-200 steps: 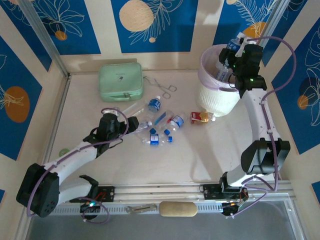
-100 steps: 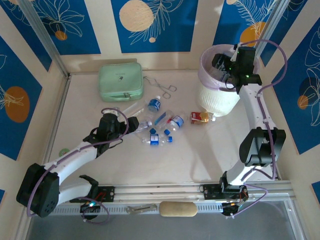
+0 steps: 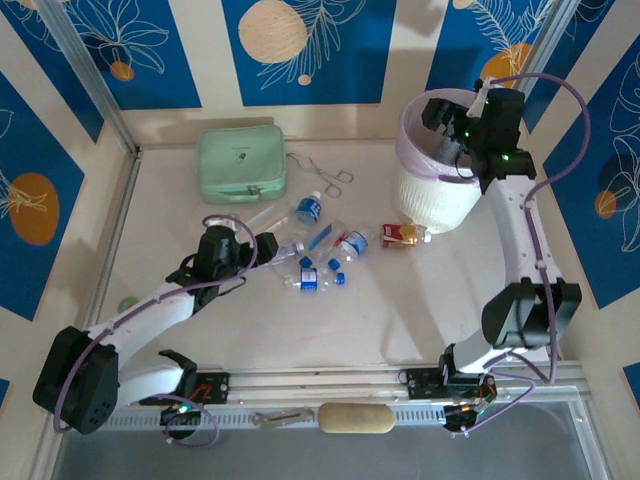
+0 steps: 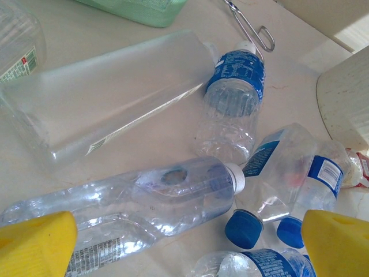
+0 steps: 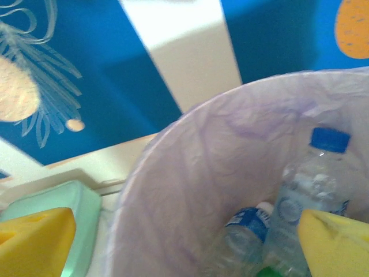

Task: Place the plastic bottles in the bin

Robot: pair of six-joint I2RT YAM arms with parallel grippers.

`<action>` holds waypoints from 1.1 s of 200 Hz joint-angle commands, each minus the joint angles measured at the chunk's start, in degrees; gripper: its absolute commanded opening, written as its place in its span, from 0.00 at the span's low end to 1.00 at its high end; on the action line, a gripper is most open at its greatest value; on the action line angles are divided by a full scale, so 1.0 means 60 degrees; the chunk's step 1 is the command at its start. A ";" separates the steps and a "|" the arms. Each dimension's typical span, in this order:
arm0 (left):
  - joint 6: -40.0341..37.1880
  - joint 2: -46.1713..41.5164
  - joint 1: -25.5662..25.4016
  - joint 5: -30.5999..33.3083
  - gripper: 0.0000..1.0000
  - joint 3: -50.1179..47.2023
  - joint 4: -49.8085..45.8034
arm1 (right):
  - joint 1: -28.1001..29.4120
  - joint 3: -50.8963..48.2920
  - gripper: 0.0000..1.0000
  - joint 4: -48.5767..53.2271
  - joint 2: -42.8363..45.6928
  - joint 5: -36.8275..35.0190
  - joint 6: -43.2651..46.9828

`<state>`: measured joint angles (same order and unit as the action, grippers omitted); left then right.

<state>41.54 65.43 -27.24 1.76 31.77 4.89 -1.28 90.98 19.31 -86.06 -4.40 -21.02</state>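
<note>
1. The right jaws stand wide apart and empty over the bin (image 3: pixel 432 205). A second ago they were clamped on a blue-labelled bottle at its rim.
2. That bottle has dropped in. From the right wrist I see a blue-capped bottle (image 5: pixel 316 184) and a white-capped one (image 5: pixel 249 224) against the lilac liner (image 5: pixel 190 184). I cannot tell which of them just fell.
3. The left jaws are wide apart too, holding nothing, low over the pile of bottles (image 3: pixel 322 255) in the middle of the worktop (image 3: pixel 420 310). That arm has not stirred.
4. Just ahead of them a clear bottle (image 4: pixel 167 199) lies on its side, with blue-labelled ones just beside it.
5. So one more is binned, but several remain between the green case (image 3: pixel 240 163) and the red-labelled bottle. I'd judge the job well short of done. The left arm looks best placed to pick next, though the bin is well apart from it.
</note>
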 commanded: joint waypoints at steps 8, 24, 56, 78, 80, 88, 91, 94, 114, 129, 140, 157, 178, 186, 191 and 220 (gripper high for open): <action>-0.0081 0.0116 0.0058 -0.0112 0.99 0.0242 -0.0014 | 0.0761 -0.1103 0.99 0.0340 0.1065 0.1061 0.0012; -0.0129 0.0225 0.0063 -0.0176 0.99 0.0354 -0.0022 | 0.1427 -0.1945 1.00 0.0371 0.1462 0.1511 0.0320; -0.0114 0.0298 0.0115 -0.0031 0.99 0.0446 -0.0052 | 0.3016 -0.3005 1.00 0.0825 0.1654 0.2309 0.1551; 0.0086 0.0330 0.0324 -0.0083 0.99 0.0425 0.0033 | 0.4066 -0.3357 1.00 0.1156 0.1346 0.2886 0.2279; 0.0110 0.0330 0.0352 -0.0098 0.99 0.0420 0.0053 | 0.4154 -0.3408 1.00 0.1127 0.1316 0.2964 0.2332; 0.0198 0.0324 0.0468 -0.0166 0.99 0.0387 0.0104 | 0.4519 -0.3664 1.00 0.0974 0.1224 0.3149 0.2536; 0.0247 0.0311 0.0512 -0.0195 0.99 0.0381 0.0108 | 0.4657 -0.3765 1.00 0.0883 0.1183 0.3195 0.2604; 0.0274 0.0315 0.0566 -0.0232 0.99 0.0375 0.0114 | 0.4797 -0.3854 1.00 0.0819 0.1139 0.3233 0.2671; 0.0358 0.0210 0.0922 -0.0420 0.99 0.0327 0.0059 | 0.5648 -0.4226 0.99 0.0583 0.0715 0.3562 0.3173; 0.0302 0.0030 0.1156 -0.0482 0.99 0.0287 -0.0097 | 0.6227 -0.4200 0.99 0.0765 0.0241 0.3595 0.3660; 0.0287 -0.0125 0.1319 -0.0512 0.99 0.0227 -0.0179 | 0.6597 -0.4074 0.99 0.0970 -0.0150 0.3605 0.3989; 0.0327 -0.0362 0.1526 -0.0598 0.99 0.0059 -0.0165 | 0.7000 -0.3800 0.99 0.1277 -0.0765 0.3605 0.4308; 0.0399 -0.0543 0.1653 -0.0667 0.99 -0.0134 -0.0144 | 0.7404 -0.3348 0.99 0.1784 -0.1512 0.3366 0.4756; 0.0437 -0.0597 0.1675 -0.0695 0.99 -0.0192 -0.0133 | 0.7548 -0.3149 0.99 0.2026 -0.1779 0.3165 0.4984; 0.0466 -0.0628 0.1694 -0.0710 0.99 -0.0249 -0.0118 | 0.7625 -0.3018 0.99 0.2191 -0.1942 0.3008 0.5115; 0.0604 -0.0753 0.1727 -0.0787 0.99 -0.0514 -0.0003 | 0.8024 -0.2473 0.99 0.2745 -0.2579 0.1961 0.5878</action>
<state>43.79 62.02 -17.61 -1.45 30.24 4.69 45.23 72.97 30.74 -99.61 12.27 8.23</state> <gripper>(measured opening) 0.993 0.991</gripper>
